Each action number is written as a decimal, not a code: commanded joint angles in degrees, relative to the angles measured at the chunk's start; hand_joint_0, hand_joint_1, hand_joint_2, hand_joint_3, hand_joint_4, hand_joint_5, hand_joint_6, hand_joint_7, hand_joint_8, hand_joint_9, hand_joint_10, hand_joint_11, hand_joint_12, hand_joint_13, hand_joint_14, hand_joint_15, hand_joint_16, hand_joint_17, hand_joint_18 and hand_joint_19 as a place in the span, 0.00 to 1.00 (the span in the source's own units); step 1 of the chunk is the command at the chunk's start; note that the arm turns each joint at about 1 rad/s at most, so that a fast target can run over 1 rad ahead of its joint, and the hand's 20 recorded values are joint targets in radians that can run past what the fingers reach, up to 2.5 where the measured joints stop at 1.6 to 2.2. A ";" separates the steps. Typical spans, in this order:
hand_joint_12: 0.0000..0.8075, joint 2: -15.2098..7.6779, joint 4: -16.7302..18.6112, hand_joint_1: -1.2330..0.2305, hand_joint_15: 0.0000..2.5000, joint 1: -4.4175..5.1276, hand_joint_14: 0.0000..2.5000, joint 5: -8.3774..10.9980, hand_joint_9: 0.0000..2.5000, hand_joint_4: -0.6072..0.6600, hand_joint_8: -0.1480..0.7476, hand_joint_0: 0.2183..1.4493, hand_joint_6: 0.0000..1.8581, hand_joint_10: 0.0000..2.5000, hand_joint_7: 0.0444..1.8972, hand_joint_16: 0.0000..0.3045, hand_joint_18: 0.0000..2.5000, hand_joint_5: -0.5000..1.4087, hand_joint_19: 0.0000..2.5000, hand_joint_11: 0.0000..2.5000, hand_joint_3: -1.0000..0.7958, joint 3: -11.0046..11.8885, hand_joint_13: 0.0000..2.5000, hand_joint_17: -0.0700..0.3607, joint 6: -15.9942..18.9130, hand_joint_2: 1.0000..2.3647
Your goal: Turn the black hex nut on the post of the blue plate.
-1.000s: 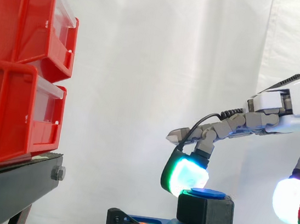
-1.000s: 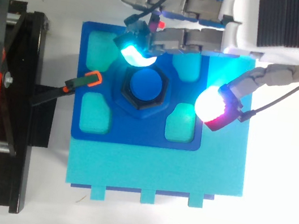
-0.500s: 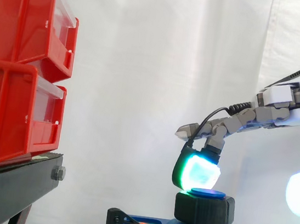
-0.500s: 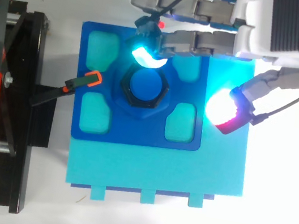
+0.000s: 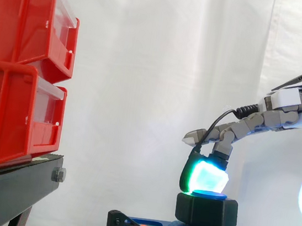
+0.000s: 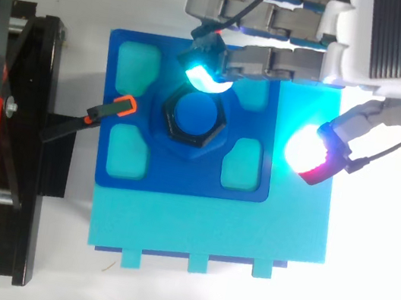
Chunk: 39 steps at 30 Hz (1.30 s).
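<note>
My hand (image 6: 277, 61) is loose & open, holding nothing. One finger bends down, & its glowing blue-green pad (image 5: 205, 176) sits right by the back top edge of the black hex nut (image 5: 206, 210); I can't tell if it touches. My thumb pad (image 6: 312, 152), glowing white & red, is well apart from the nut, out over the light blue board (image 6: 210, 229). The nut sits on the blue post (image 6: 195, 112) in the middle of the blue plate (image 6: 180, 181). I think the nut is hard & stiff, prob light plastic, so it won't squash or break. It looks smooth, so a pad on a corner could slip off. Best spot to hold: two flat sides across from each other, finger pad on one & thumb on the other, low on the sides, not on top. A small clip w/ an orange tip (image 6: 123, 105) touches the plate's edge, so the plate prob won't slide when I twist.
</note>
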 commanded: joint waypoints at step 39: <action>0.41 3.13 -3.89 0.28 0.00 2.08 0.00 4.42 0.00 0.49 0.31 0.15 0.27 0.00 0.33 0.18 0.00 0.10 0.00 0.00 0.28 3.45 0.00 0.45 2.55 0.00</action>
